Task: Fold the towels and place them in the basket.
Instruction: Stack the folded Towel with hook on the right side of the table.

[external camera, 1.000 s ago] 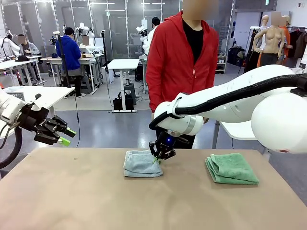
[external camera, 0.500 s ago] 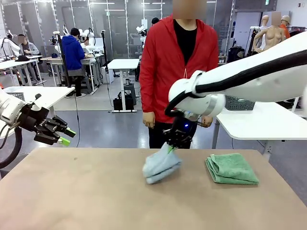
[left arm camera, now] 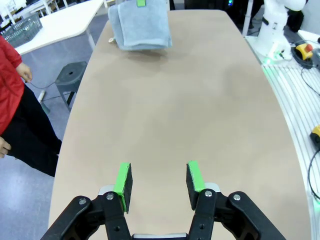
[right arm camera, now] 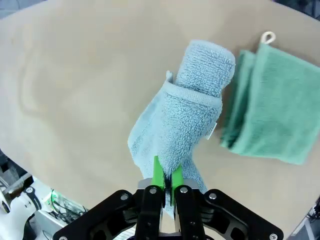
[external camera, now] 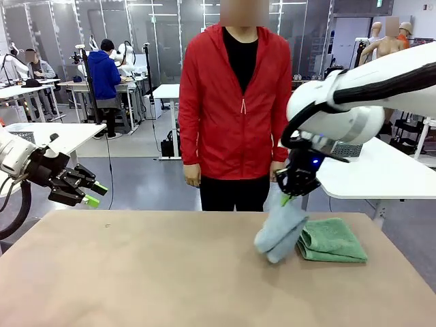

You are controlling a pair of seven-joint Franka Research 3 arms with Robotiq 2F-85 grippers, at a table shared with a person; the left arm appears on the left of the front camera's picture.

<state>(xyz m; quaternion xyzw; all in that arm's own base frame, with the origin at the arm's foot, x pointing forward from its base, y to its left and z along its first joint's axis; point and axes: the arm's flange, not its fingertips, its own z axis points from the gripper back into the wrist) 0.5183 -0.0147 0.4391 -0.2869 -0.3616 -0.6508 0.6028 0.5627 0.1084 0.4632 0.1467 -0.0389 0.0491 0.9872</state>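
In the front view, the right claw is seen pinched shut on the upper edge of the blue-grey towel, which hangs folded from it, its lower end low over the tan surface at about 3 o'clock of the surface's middle. The green towel lies folded flat just beside it, further toward 3 o'clock. The left claw is held above the surface's 9 o'clock edge, its jaws partly apart and nothing between them. A person in a red jacket stands at the far side, at 12 o'clock.

In the left wrist view, the left claw is shown half open and empty over bare surface; the blue-grey towel hangs at 12 o'clock.

In the right wrist view, the blue-grey towel is gripped between the green pads of the right claw, and the green towel lies at 2 o'clock.
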